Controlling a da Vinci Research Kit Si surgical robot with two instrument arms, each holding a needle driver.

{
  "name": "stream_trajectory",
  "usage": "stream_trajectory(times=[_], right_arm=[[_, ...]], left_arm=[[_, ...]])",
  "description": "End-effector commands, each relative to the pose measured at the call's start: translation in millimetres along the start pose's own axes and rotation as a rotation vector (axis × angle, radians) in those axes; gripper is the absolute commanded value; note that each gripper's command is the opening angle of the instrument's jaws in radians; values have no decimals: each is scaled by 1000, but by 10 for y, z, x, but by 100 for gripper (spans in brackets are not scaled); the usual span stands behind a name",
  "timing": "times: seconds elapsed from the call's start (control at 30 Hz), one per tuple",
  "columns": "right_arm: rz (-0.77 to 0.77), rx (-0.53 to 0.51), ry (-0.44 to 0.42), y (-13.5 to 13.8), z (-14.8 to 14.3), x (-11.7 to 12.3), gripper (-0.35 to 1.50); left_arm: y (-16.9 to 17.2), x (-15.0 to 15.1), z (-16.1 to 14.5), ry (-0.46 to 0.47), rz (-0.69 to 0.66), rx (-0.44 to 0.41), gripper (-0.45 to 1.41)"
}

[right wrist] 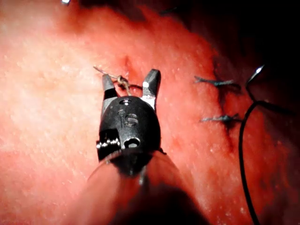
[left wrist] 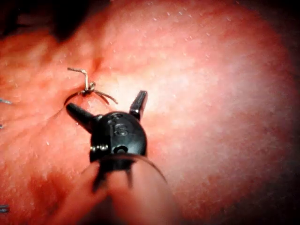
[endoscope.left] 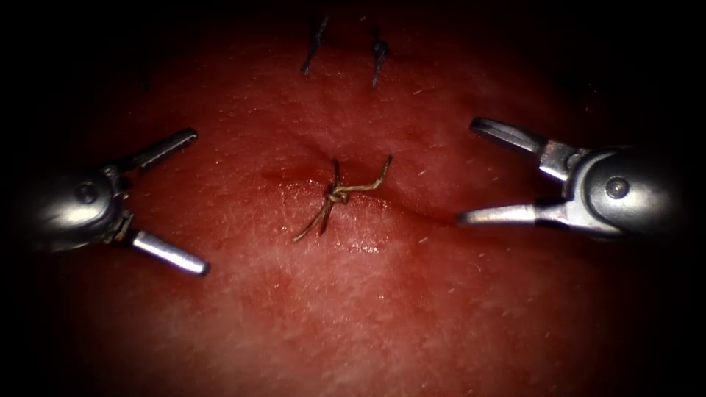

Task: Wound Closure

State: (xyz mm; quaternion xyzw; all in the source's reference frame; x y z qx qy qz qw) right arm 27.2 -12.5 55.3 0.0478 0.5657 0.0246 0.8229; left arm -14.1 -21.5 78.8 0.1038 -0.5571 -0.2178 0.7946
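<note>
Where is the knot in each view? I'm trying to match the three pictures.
Endoscope view: the knot sits on the cut, midway between the left tool and the right tool, both open and holding nothing.
Left wrist view: the knot lies just beyond the open jaws.
Right wrist view: the knot lies between the open jaws' tips.
Shared landmark: the knot's cut ends.

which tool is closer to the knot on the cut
Right, narrowly. The right tool sits open, right of the knot, its lower jaw tip nearest. The left tool sits open on the left, slightly farther. Both hold nothing.
</note>
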Motion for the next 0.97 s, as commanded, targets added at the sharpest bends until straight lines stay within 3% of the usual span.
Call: stream_trajectory(times=[0.03,0.47,0.97], right_arm=[[-1,-1,3,3,5,-1,84],[-11,12,5,-5,-6,-25,88],[-15,8,4,-9,0,-25,86]], left_arm=[[-3,5,6,-1,-1,0,69],[-9,-5,22,-33,33,22,74],[-10,-6,30,-51,33,14,73]])
